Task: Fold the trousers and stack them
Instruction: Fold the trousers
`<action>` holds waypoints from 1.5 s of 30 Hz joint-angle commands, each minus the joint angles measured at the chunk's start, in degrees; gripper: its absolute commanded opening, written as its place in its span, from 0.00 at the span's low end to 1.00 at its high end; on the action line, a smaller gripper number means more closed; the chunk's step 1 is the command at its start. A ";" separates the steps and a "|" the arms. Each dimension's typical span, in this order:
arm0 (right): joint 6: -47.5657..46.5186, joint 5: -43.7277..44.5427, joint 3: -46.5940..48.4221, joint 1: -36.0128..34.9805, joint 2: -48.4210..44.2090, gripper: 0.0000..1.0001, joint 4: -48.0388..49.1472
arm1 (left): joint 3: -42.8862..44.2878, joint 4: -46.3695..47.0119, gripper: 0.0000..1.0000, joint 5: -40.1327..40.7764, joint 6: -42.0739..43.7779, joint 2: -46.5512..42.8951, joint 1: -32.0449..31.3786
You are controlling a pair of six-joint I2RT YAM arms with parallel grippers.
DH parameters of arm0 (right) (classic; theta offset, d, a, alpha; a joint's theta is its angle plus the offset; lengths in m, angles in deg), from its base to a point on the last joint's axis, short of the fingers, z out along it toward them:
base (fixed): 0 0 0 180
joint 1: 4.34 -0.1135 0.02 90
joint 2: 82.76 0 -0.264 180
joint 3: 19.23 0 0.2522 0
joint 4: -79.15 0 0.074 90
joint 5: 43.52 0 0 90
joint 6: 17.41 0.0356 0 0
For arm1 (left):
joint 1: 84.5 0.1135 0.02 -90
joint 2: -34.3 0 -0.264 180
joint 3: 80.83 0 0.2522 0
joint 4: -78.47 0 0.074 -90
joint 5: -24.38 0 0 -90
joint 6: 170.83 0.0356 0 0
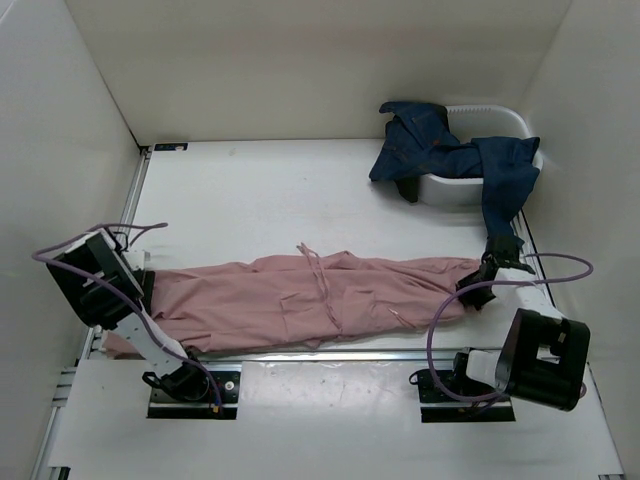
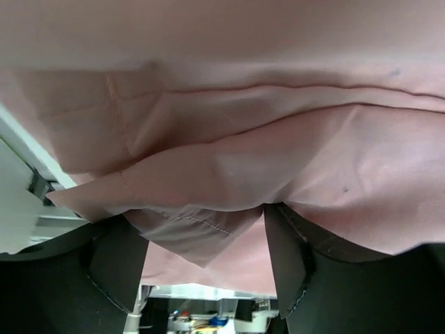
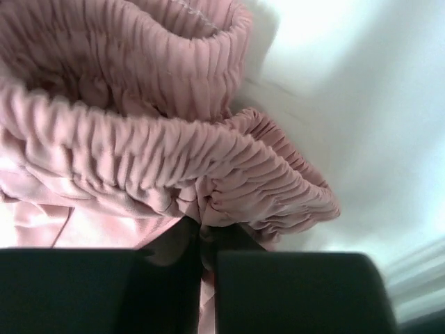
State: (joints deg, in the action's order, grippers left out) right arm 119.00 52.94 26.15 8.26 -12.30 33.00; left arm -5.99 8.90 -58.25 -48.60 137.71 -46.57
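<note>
The dusty-pink trousers [image 1: 320,300] lie stretched left to right along the table's near edge, with the drawstring [image 1: 322,285] lying loose across the middle. My left gripper [image 1: 145,287] is at the leg end on the left. In the left wrist view its jaws [image 2: 201,217] stand wide apart, with the pink cloth [image 2: 278,160] draped over them and a hem corner hanging between. My right gripper [image 1: 478,278] is at the waist end on the right. In the right wrist view it [image 3: 206,233] is shut on the gathered elastic waistband [image 3: 139,160].
Dark blue jeans [image 1: 455,150] hang over a white basket [image 1: 500,110] at the back right, one leg trailing down towards my right arm. White walls close in the table on the left, back and right. The trousers' leg end overhangs the table's left front edge [image 2: 28,160].
</note>
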 commanded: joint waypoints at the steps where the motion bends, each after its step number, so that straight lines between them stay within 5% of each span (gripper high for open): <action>1: 1.49 4.78 -2.28 -0.38 6.45 0.00 16.92 | 5.35 6.07 0.75 -1.74 -2.08 3.01 -3.12; 13: -10.28 29.30 16.44 -1.61 -7.07 0.00 4.35 | 21.00 -0.44 0.77 -9.48 -7.18 9.70 -20.43; 15: -13.00 30.97 21.80 -3.80 -7.61 0.00 2.33 | 22.06 -0.44 0.78 -10.01 -8.49 10.92 -21.67; 18: -17.05 36.94 29.34 -16.93 -6.92 0.00 -0.66 | 23.12 -0.97 0.78 -10.01 -9.20 12.15 -22.20; 24: -7.06 56.63 41.75 -51.63 8.77 0.00 -17.74 | 20.84 -0.36 0.80 -10.63 -10.34 13.21 -22.73; 29: 10.61 59.89 58.59 -69.25 27.07 0.00 -32.82 | 19.69 0.88 0.80 -12.21 -10.34 13.74 -23.25; 35: 20.89 60.17 72.00 -79.21 45.27 0.00 -38.37 | 19.69 2.02 0.80 -12.83 -10.87 13.21 -25.89; 45: 23.55 52.78 74.08 -83.35 53.63 0.00 -26.07 | 21.36 2.02 0.80 -10.72 -11.40 13.21 -26.95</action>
State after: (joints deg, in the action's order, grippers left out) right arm 139.39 105.62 95.50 -73.50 38.30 2.38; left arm 15.08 8.24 -66.53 -59.07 150.70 -72.97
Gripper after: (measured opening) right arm 0.036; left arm 0.794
